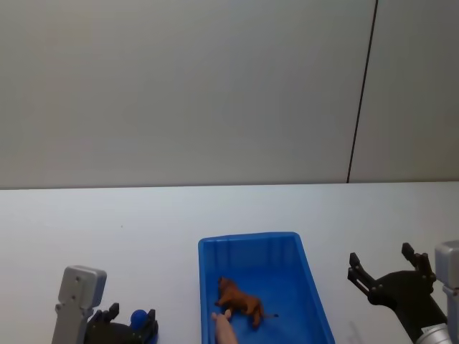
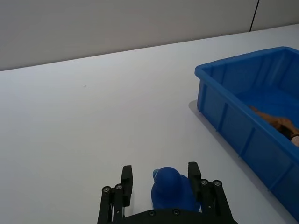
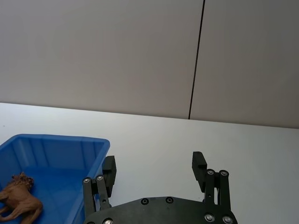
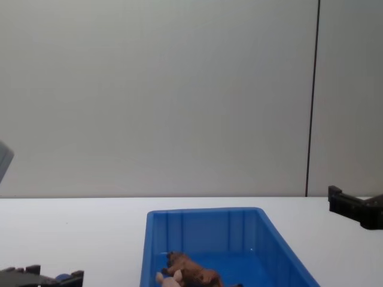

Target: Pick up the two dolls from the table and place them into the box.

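In the lower left of the head view we see the left gripper (image 1: 130, 327) low over the white surface (image 1: 143, 222), its jaws set on either side of the blue round-topped toy (image 1: 138, 317); we cannot tell whether they press it. The blue box (image 1: 305, 276) sits at the bottom centre of that frame, to the right of this gripper. Inside it the brown animal doll (image 1: 240, 303) lies on the floor, with a pale pink doll (image 1: 224, 328) just beside it at the bottom edge. The right gripper (image 1: 384, 276) hangs at the lower right, beside the box, its jaws spread wide with nothing between them.
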